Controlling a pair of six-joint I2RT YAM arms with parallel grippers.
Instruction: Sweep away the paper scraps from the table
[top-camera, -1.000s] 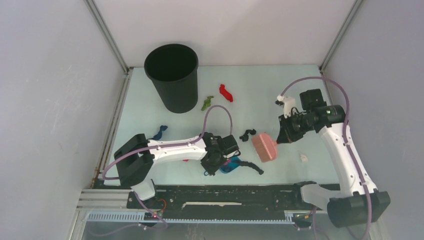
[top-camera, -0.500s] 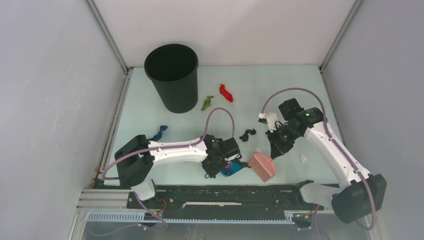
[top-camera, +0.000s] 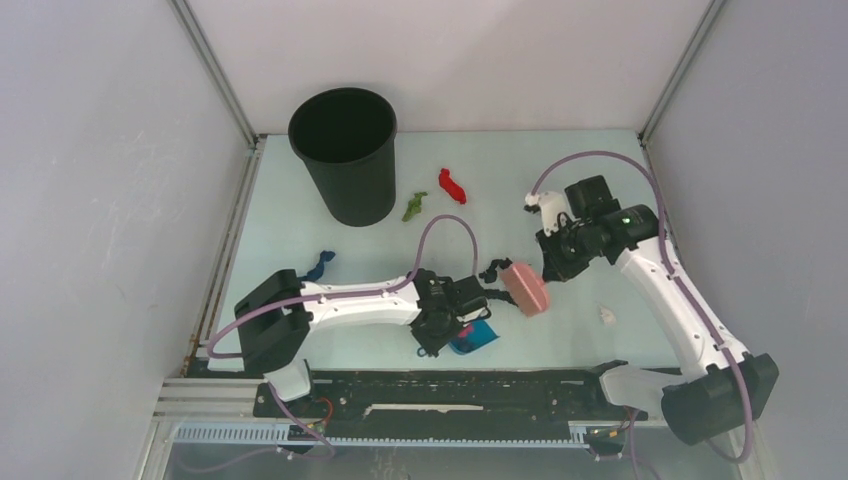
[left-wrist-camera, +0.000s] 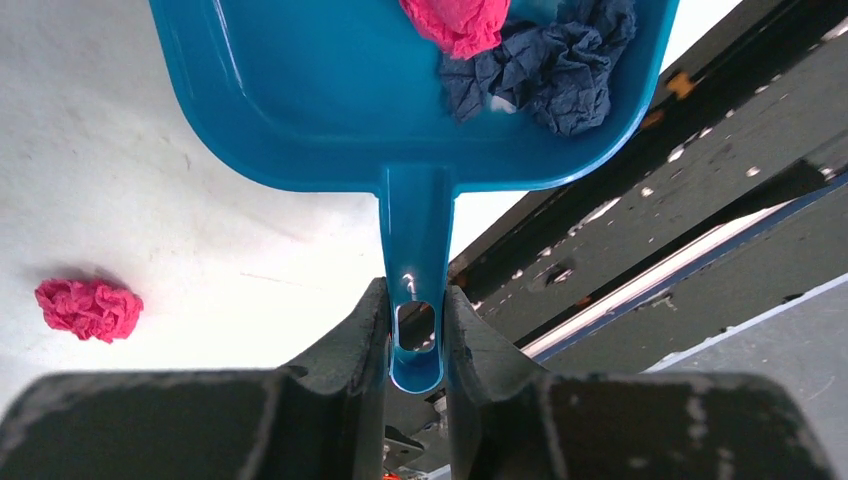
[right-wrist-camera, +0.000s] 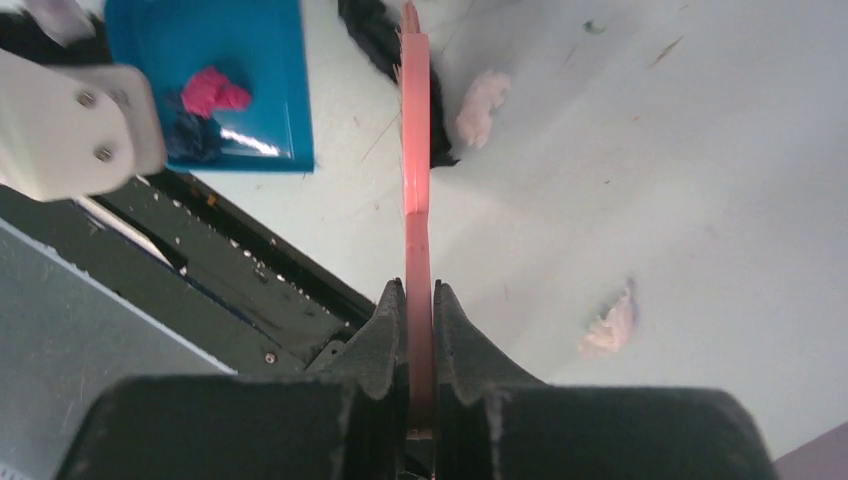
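"So, what changed?"

"Right claw (right-wrist-camera: 418, 292), clamped on the pink plastic hand brush (top-camera: 527, 290), is back from the blue plastic dustpan (left-wrist-camera: 300, 100). Black crumpled paper scraps (top-camera: 492, 270) lie just ahead of it, probably next. Left claw (left-wrist-camera: 415, 300) pinches that dustpan's handle."

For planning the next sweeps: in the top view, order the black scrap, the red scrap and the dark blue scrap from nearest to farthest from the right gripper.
1. Black scrap, just left of the right gripper.
2. Red scrap, toward the back.
3. Dark blue scrap, far left.
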